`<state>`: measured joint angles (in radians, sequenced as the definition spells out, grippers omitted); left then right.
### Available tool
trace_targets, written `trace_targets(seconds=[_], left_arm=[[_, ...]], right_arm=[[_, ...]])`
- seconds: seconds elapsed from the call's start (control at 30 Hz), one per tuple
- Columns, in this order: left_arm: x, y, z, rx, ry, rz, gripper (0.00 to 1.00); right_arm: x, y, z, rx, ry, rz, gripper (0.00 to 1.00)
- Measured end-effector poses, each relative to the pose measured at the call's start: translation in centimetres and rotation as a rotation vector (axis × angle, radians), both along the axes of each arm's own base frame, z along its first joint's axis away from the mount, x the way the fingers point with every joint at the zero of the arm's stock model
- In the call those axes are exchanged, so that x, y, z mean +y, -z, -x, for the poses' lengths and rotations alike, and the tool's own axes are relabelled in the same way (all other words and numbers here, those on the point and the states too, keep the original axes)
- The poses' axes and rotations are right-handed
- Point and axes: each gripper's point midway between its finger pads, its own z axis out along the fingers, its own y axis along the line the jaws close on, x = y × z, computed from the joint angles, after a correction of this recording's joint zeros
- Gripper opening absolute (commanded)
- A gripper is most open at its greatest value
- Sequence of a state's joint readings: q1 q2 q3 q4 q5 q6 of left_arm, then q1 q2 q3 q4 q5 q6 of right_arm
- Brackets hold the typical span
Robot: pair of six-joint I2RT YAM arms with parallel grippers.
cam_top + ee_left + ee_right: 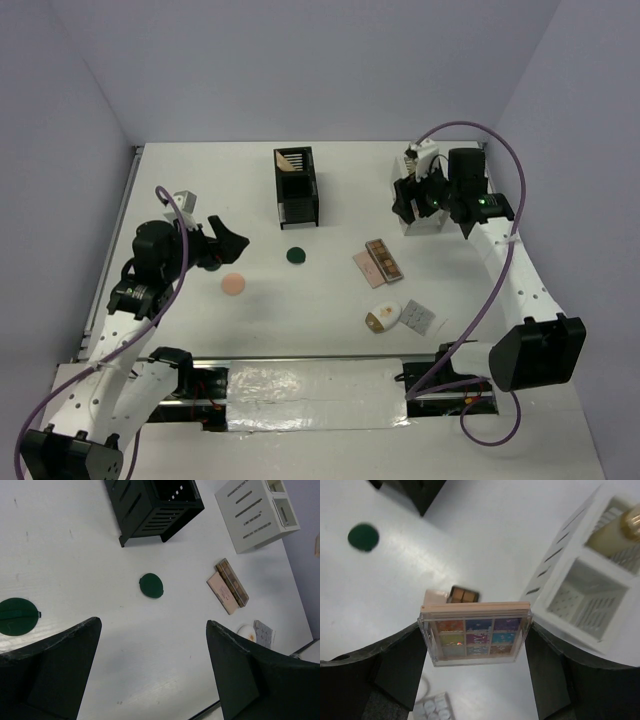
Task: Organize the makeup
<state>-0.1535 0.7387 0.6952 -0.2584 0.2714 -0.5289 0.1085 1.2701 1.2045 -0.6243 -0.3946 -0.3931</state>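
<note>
The right gripper (475,630) is pinching the eyeshadow palette (476,644) by its 2 opposite edges near the far-right corner; it is looking light, rigid, slick. The left gripper (152,624) is hanging open.

Two organizer boxes: one black slotted organizer box (296,190) and one white grid-sided organizer box (250,515). Four flat eyeshadow palettes: a multicoloured clear-lidded palette (475,635), a brown palette (384,257), a pink palette (366,270) and a pale grey palette (418,318). Two dark green round compacts: a plain green compact (151,585) and a tabbed green compact (17,616). One peach round puff (233,284), one white-gold oval compact (382,319), one gold-capped beige bottle (615,530).
</note>
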Motion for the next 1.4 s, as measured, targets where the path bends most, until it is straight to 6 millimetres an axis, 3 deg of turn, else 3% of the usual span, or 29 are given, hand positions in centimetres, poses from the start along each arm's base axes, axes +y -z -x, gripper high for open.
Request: trace_targets(seconds=[0.13,0.23,0.47,0.7,0.83,1.03,1.27,1.4], left_arm=[[-0.1,0.8,0.1,0.011,0.005,0.003,0.98],[-0.1,1.5,0.3,0.027,0.007,0.002,0.99],[-0.2,1.6,0.3,0.032,0.014,0.003,0.99],[-0.3,1.9,0.1,0.042,0.016,0.003,0.99],[-0.4,1.9,0.0,0.041,0.019,0.005,0.99],[-0.4,2.2,-0.3,0.05,0.018,0.007,0.99],[-0.4,2.3,-0.4,0.054,0.018,0.006,0.99],[-0.4,2.3,-0.4,0.055,0.018,0.006,0.99]], right_arm=[[-1.4,-3.1,-3.1,-0.16,0.085,-0.059,0.05],[-2.6,-4.0,-4.8,-0.247,0.142,-0.098,0.04],[-5.2,-2.4,-7.3,-0.302,0.187,-0.147,0.07],[-8.2,0.1,-10.6,-0.253,0.127,-0.176,0.09],[-7.9,1.3,-10.9,-0.24,0.065,-0.176,0.09],[-7.2,1.4,-11.1,-0.263,-0.001,-0.179,0.11],[-7.2,4.5,-12.3,-0.205,-0.015,-0.195,0.14],[-7.3,4.3,-12.7,-0.216,-0.025,-0.187,0.18]])
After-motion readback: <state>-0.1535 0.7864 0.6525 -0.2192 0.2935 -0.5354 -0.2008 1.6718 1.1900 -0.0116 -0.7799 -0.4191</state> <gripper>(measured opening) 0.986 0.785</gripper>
